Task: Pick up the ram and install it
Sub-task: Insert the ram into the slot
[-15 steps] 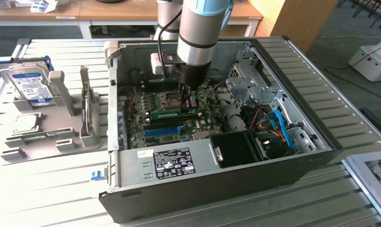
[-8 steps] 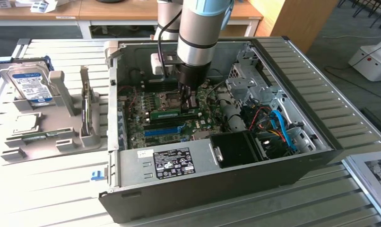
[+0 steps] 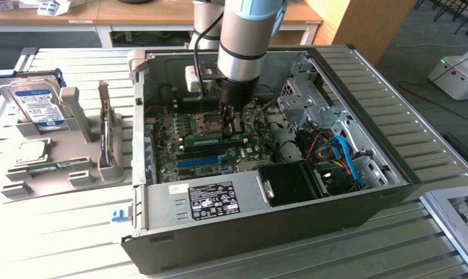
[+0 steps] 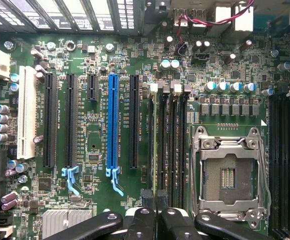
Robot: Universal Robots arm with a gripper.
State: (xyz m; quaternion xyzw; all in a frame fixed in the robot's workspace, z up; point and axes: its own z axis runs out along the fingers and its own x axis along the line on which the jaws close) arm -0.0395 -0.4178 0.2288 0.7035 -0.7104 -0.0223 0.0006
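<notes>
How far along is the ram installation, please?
Done: the long green circuit-board ram stick is inside the black computer case, at the motherboard's dark memory slots. In hand: the gripper grips it. Left: whether it is fully seated cannot be told.

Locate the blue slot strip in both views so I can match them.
Exterior view: the blue slot strip sits inside the open case, nearer the camera than the processor socket.
Wrist view: the blue slot strip runs parallel between two black slots.
Shared landmark: the silver-framed processor socket.
</notes>
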